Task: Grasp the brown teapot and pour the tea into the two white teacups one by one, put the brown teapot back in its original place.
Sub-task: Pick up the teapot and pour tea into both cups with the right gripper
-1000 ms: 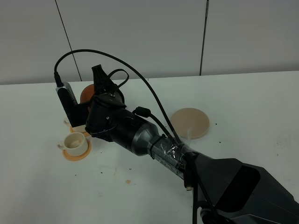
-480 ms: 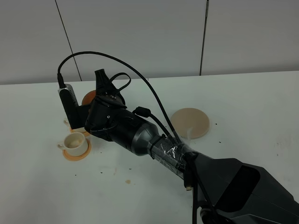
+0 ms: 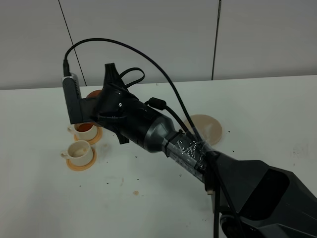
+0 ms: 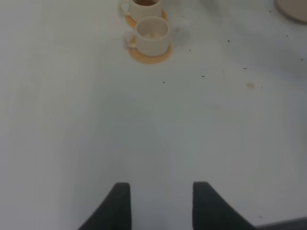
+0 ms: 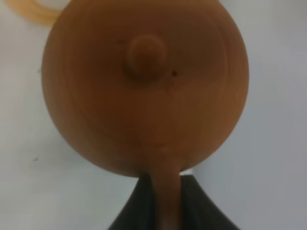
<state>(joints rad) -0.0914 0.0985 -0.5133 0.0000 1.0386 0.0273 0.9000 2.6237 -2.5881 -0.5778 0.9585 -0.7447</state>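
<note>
**White table, grey wall, a few marks**

A white table [image 3: 277, 109] fills the lower part of the high view. Behind it stands a pale grey panelled wall [image 3: 163, 34], split by two thin dark seams [image 3: 216, 39]. Small dark specks [image 3: 106, 182] dot the tabletop (crumbs or dirt, too small to tell). Near them lies one small brownish stain [image 3: 135, 192].

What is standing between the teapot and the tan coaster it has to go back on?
Nothing visible. No object shows on the table between the brown teapot and the tan coaster, though the robot's arm hides part of that stretch.
</note>
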